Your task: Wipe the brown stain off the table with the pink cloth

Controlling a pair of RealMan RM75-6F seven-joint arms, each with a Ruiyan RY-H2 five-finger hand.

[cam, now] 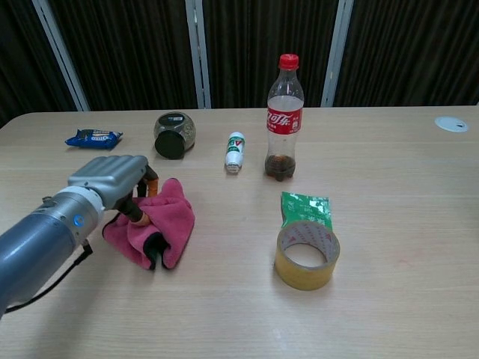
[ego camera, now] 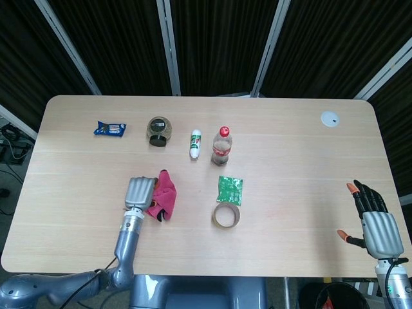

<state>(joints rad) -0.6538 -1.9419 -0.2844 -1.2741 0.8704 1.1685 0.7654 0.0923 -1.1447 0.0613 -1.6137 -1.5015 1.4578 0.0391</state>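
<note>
My left hand (ego camera: 140, 192) (cam: 111, 179) grips the crumpled pink cloth (ego camera: 162, 196) (cam: 156, 225) and holds it down on the table (ego camera: 290, 148), left of centre toward the front. The cloth bunches out to the right of the hand, fingers curled into it. No brown stain shows on the wood around the cloth; the part beneath it is hidden. My right hand (ego camera: 373, 219) hovers at the table's front right corner, fingers spread, holding nothing; it does not appear in the chest view.
A tape roll (ego camera: 226, 215) (cam: 307, 254) and a green packet (ego camera: 230, 189) (cam: 304, 208) lie right of the cloth. Behind stand a cola bottle (ego camera: 221, 145) (cam: 284, 118), a small white bottle (ego camera: 195, 143), a dark jar (ego camera: 158, 131) and a blue snack wrapper (ego camera: 109, 129). A white disc (ego camera: 330, 118) sits far right.
</note>
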